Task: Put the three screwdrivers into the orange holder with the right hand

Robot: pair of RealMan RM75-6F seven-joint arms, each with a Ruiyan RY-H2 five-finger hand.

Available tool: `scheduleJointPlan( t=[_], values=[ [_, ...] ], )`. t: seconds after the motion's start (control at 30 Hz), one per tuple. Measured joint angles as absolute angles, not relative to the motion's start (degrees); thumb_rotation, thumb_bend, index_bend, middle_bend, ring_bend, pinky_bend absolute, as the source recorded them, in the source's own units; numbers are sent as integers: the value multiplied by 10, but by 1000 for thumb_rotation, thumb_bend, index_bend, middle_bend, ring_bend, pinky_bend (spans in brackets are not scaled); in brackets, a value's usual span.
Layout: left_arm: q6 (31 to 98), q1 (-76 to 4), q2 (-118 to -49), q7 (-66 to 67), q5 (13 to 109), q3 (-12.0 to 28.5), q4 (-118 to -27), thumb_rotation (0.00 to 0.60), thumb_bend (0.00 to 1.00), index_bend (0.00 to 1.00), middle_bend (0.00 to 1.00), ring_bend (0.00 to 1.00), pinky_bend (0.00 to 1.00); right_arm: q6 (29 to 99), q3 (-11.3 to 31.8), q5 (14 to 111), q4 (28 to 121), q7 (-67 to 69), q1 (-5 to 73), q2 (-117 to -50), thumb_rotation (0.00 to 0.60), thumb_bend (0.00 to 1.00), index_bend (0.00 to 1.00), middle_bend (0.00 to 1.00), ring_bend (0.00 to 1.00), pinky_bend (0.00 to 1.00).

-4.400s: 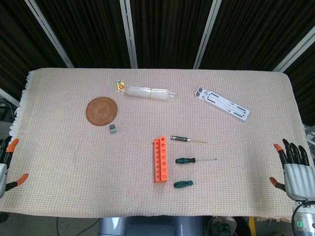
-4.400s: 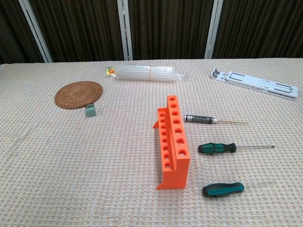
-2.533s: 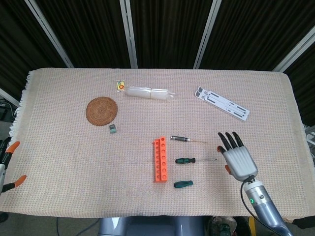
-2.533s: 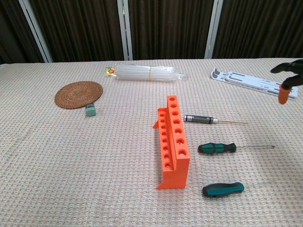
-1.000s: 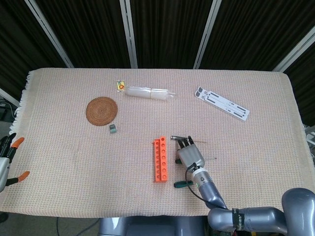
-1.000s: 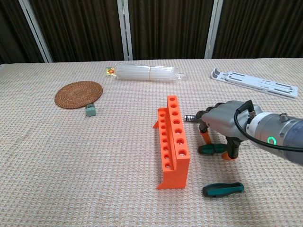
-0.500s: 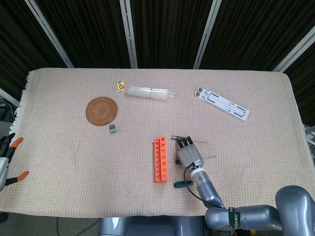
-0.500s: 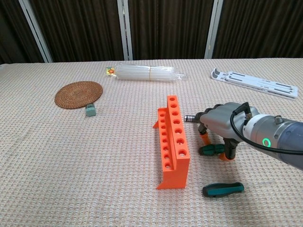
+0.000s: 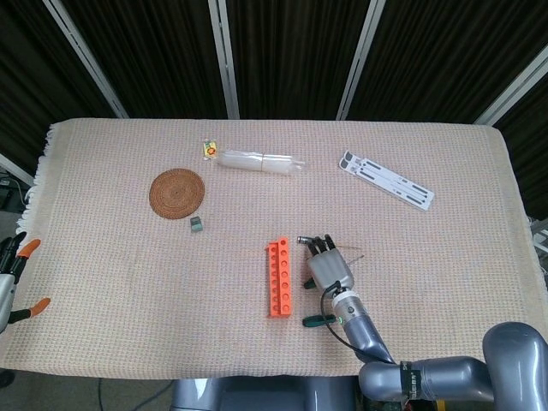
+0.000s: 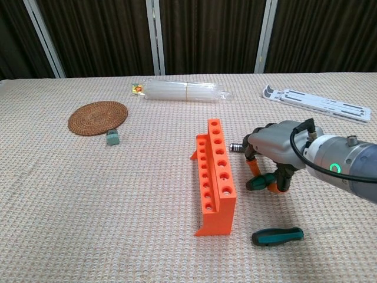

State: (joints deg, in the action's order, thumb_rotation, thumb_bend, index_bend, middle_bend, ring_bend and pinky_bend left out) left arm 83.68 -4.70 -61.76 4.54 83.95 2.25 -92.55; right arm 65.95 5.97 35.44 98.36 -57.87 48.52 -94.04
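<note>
We see the surface covered with a beige woven cloth [image 10: 88,194]. On it our right hand [image 10: 277,150] reaches down, and its fingers [image 10: 254,167] are curled around the middle green-handled screwdriver [image 10: 258,183], which seems a little lifted at the handle end. Our left hand [image 9: 12,278] stays at the cloth's edge, well apart from them, its orange-tipped fingers spread and holding nothing. Just left of the right fingers stands the orange plastic holder with rows of round holes [image 10: 214,177], all holes free. Behind the fingers lies the black-handled thin screwdriver [image 10: 237,147], partly hidden. Near us, below the fingers, lies the short dark-green screwdriver [image 10: 277,236].
</note>
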Motion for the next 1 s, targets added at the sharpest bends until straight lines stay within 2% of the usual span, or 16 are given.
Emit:
scheduleJointPlan(
  t=[0.2, 0.33, 0.53, 0.73, 1.0],
  values=[
    [837, -47, -616, 46, 840, 21, -928, 600, 19, 116, 0, 0, 0, 646, 80, 375, 1010, -493, 469, -914, 600, 359, 577, 124, 0, 0],
    [841, -45, -614, 51, 842, 21, -934, 600, 21, 116, 0, 0, 0, 611, 108, 379, 1039, -393, 450, -876, 600, 360, 577, 126, 0, 0],
    [842, -45, -610, 63, 848, 17, -946, 600, 21, 115, 0, 0, 0, 509, 168, 382, 1074, -181, 411, -797, 600, 360, 585, 135, 0, 0],
    [841, -45, -606, 81, 850, 15, -962, 600, 20, 115, 0, 0, 0, 383, 247, 408, 1092, 53, 353, -733, 600, 367, 593, 147, 0, 0],
    [833, -48, -604, 102, 848, 12, -980, 600, 20, 114, 0, 0, 0, 229, 356, 528, 1097, 293, 261, -696, 600, 368, 594, 148, 0, 0]
  ],
)
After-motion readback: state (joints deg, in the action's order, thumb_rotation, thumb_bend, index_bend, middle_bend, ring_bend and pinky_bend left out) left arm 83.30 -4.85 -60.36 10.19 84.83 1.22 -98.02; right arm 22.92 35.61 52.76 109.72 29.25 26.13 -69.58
